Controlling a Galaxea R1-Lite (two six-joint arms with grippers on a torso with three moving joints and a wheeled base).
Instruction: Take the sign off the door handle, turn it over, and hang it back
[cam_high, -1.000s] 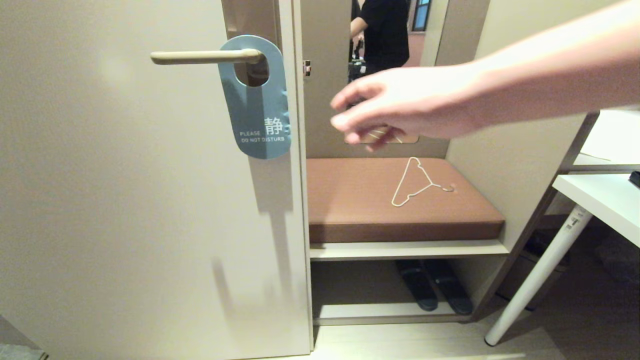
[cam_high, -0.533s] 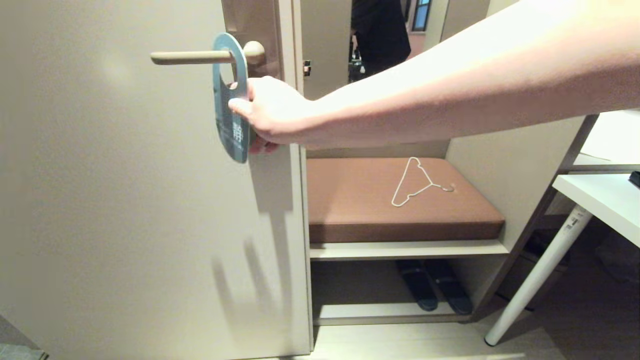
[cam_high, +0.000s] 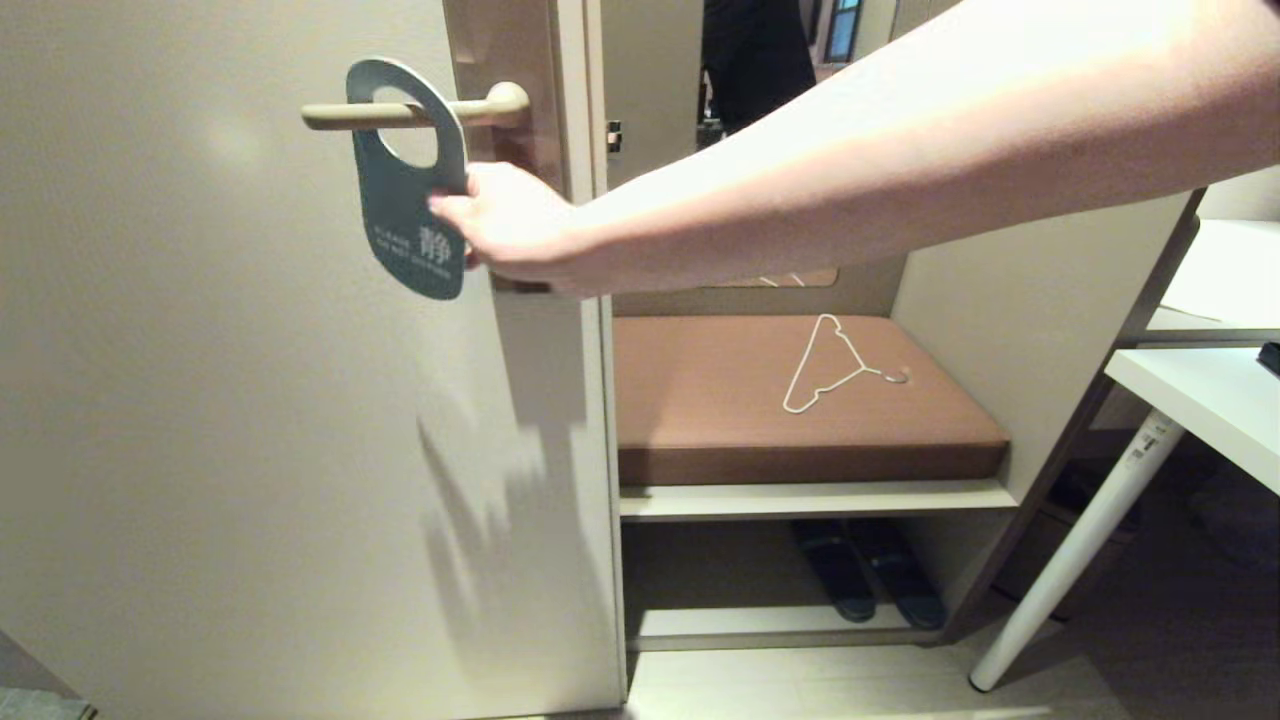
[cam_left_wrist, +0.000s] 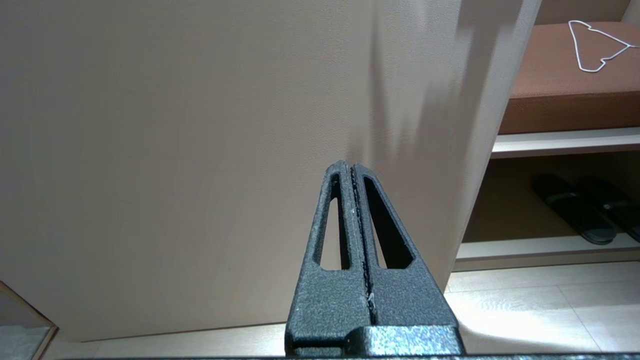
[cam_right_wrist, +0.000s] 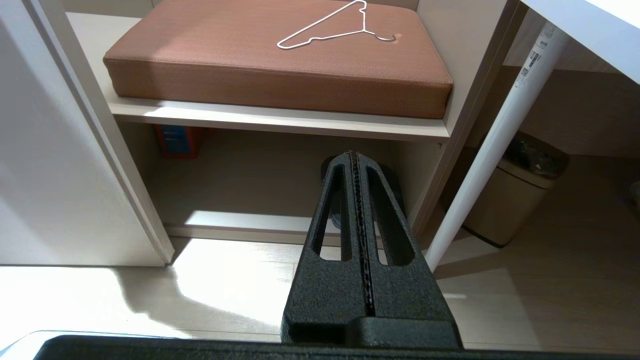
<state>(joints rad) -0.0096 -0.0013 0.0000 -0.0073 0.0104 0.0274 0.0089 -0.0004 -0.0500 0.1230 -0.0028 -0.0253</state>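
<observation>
Here we see a person's hand (cam_high: 510, 235) pinching the teal sign (cam_high: 410, 185), its hole around the door handle (cam_high: 410, 112); it still hangs there. Both robot hands are pressed together, idle.

A person's hand (cam_high: 510, 235) reaches in on an outstretched bare forearm, fingers pinched just below the door handle (cam_high: 415, 112). The left gripper (cam_left_wrist: 352, 170) and right gripper (cam_right_wrist: 354, 157) hang low, fingers pressed together, well below that handle.
</observation>
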